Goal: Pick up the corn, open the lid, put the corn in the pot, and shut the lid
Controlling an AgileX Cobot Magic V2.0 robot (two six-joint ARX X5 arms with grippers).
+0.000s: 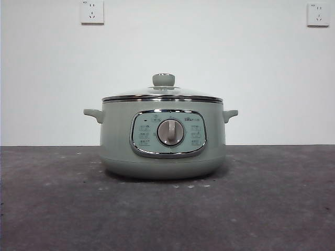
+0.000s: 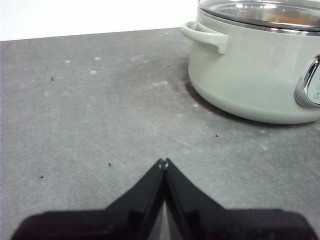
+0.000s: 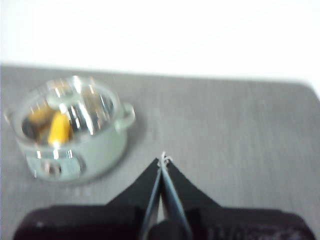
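Yellow corn [image 3: 59,128]: blurred, inside pot [image 1: 163,151] under lid [image 1: 163,92]
Left gripper [image 2: 163,162]: jaws together, empty
Right gripper [image 3: 164,159]: same, above desk [image 1: 272,209]

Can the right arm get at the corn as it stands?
Probably not directly: the corn lies inside the pot under the closed lid. The right gripper is shut and off to the side; the lid must come off first.

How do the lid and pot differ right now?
Material: the lid is clear glass with a chrome rim; the pot is opaque sage green. Shape: the lid is a shallow dome with one knob on top; the pot is deep, with two side handles and a dial panel. Position: the lid sits closed on the pot; the pot stands on the table. Shared: sage-green parts, chrome trim.
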